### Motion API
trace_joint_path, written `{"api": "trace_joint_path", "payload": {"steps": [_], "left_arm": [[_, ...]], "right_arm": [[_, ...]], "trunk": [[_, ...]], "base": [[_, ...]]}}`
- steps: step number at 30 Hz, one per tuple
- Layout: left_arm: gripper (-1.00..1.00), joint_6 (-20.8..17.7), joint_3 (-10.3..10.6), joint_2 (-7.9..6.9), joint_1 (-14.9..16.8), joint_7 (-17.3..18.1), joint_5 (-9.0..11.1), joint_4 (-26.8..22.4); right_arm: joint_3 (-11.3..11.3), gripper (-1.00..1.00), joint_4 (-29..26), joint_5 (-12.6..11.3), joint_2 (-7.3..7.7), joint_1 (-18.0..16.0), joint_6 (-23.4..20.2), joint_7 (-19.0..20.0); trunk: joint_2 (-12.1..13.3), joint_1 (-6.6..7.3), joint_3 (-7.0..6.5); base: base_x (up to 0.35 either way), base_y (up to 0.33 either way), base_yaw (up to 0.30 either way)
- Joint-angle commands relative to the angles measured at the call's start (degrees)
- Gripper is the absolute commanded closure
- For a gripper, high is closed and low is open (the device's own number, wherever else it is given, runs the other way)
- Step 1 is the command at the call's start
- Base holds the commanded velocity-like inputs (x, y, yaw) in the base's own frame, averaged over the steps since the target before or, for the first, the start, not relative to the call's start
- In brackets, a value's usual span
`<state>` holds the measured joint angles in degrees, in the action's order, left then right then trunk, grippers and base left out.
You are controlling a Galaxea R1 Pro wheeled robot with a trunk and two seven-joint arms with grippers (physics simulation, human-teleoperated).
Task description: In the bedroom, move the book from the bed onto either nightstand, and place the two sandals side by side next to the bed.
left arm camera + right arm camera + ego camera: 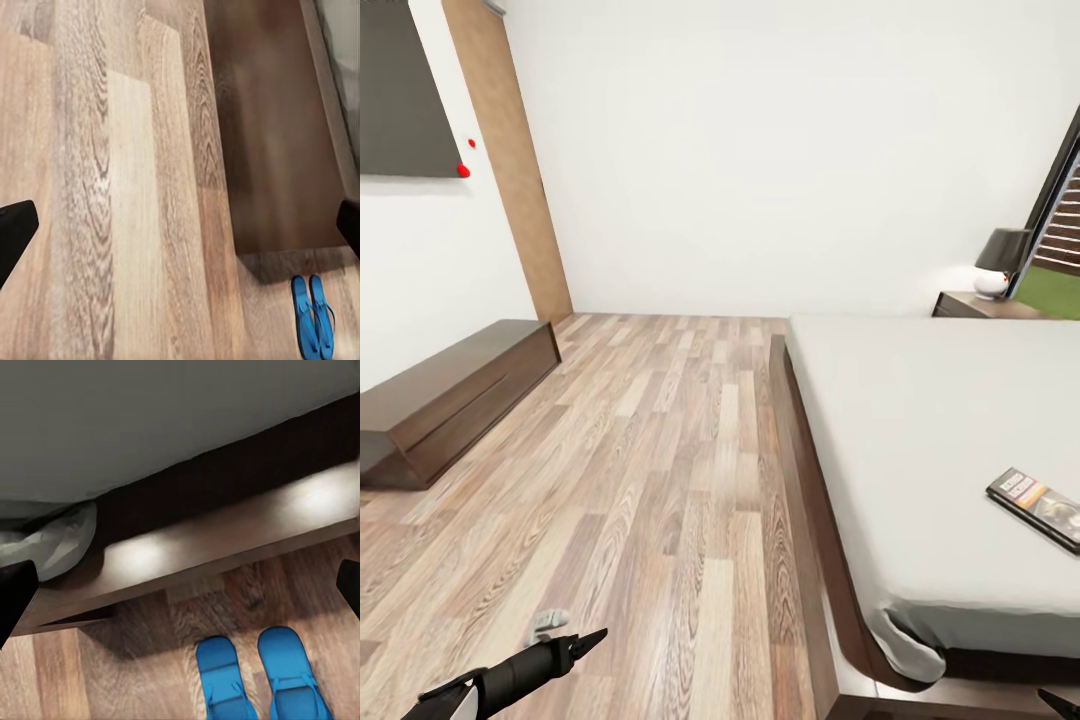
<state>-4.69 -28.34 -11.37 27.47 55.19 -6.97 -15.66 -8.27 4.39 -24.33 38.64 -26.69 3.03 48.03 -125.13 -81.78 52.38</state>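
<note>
On the pale, smooth bed (920,420), the thin book (1040,505) lies flat near the right edge, well apart from both grippers. Two bright blue sandals (259,675) sit side by side on the wood-plank floor (660,480) just beside the dark wooden frame (225,547). Both the left gripper (585,640) and the right gripper are spread.

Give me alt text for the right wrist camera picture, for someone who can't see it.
Two bright blue sandals lie side by side on the wood-plank floor, heels toward the bed frame. Above the dark wooden frame runs the pale grey mattress, with bedding bunched at one corner. Black fingertips of the right gripper frame the picture's two edges, wide apart.
</note>
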Motion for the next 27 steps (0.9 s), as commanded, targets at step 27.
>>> {"api": "trace_joint_path", "payload": {"steps": [27], "left_arm": [[-1.0, -0.46, -0.4, 1.47, 0.04, -1.17, -0.61, 0.0]], "right_arm": [[-0.34, -1.0, 0.27, 0.51, -11.48, -0.08, 3.13, -5.93]], "trunk": [[10.82, 5.95, -4.8]], "base": [[0.0, 0.0, 0.0]]}}
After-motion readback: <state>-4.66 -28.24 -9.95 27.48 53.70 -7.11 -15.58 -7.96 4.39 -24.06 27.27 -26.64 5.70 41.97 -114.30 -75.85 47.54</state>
